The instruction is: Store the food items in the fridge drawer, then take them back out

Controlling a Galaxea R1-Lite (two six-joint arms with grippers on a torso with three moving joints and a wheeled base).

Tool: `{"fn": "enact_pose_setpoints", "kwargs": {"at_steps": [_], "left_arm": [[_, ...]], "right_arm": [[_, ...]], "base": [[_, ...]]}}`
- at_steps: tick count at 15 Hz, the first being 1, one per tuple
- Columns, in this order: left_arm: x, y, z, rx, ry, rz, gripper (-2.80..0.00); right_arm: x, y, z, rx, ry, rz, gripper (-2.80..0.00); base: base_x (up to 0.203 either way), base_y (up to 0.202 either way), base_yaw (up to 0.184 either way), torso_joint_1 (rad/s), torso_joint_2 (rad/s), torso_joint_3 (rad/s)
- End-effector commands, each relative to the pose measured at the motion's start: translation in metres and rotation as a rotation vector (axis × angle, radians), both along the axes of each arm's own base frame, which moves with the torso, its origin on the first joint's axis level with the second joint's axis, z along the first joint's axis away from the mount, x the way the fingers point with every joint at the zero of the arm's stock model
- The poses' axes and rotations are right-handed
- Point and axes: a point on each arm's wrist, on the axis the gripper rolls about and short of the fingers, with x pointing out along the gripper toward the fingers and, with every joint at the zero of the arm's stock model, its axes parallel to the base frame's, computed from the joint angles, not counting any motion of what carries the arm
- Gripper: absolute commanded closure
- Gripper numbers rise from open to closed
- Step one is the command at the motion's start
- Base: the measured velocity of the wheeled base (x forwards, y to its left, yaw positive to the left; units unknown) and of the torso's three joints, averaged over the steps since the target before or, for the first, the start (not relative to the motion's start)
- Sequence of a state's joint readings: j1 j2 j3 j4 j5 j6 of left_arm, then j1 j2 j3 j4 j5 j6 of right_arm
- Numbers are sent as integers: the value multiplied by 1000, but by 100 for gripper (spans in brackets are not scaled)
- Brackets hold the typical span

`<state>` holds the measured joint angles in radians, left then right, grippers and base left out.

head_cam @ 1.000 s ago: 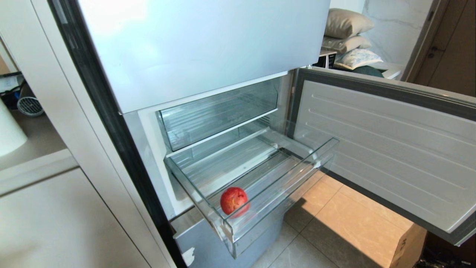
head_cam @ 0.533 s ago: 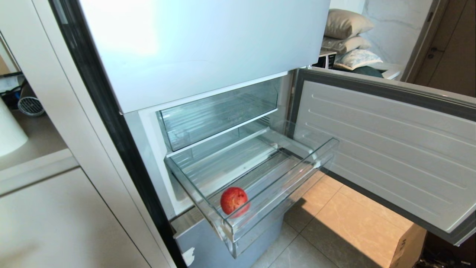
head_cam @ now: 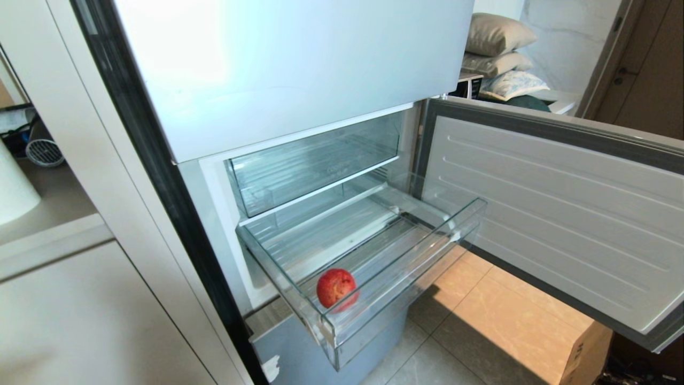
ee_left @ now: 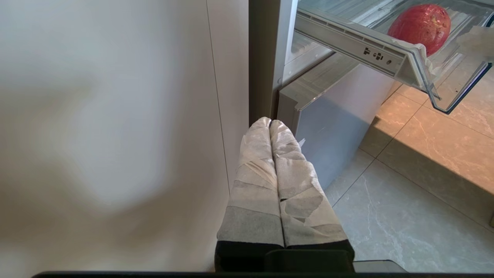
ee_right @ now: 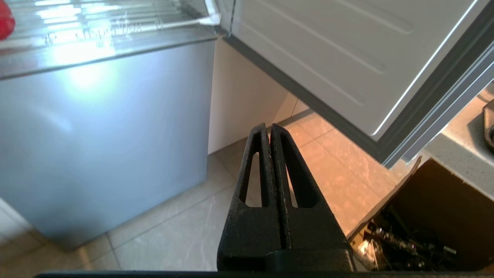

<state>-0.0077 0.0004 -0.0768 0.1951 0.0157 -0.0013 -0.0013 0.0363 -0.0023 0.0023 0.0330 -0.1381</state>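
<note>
Drawer [head_cam: 406, 256] is pulled out of the fridge, clear front wall toward the camera. One red fruit [head_cam: 336, 287] sits inside on the ribbed floor, at the front-left corner, against or just beside the front wall; only one fruit in view. Fridge door [head_cam: 556, 214] stands swung open on the right, box [head_cam: 585, 353] on the tile floor [head_cam: 481, 310] below it. Neither arm shows in the head view. Left gripper [ee_left: 270, 122] hangs low beside the fridge's left edge, below the drawer, cloth-wrapped fingers [ee_left: 254, 170] pressed together, holding nothing. Right gripper [ee_right: 269, 126] is low over the floor under the door, black fingers [ee_right: 297, 181] closed flat together, empty.
</note>
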Motion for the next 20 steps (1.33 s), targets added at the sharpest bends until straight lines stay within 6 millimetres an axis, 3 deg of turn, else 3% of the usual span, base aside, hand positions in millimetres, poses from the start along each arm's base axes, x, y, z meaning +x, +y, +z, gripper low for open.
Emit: {"fn": "enact_pose_setpoints", "kwargs": {"at_steps": [1, 8, 20], "left_arm": [[0, 0, 0, 0, 1, -1, 0], [0, 0, 0, 0, 1, 0, 0], [0, 0, 0, 0, 1, 0, 0]], "right_arm": [[-2, 0, -2, 2, -29, 0, 0], [-2, 0, -2, 34, -28, -6, 0], [-2, -1, -1, 130, -32, -33, 0]], "base": [[0, 0, 0, 0, 0, 0], [1, -1, 10, 0, 0, 0], [1, -7, 171, 1, 1, 2]]}}
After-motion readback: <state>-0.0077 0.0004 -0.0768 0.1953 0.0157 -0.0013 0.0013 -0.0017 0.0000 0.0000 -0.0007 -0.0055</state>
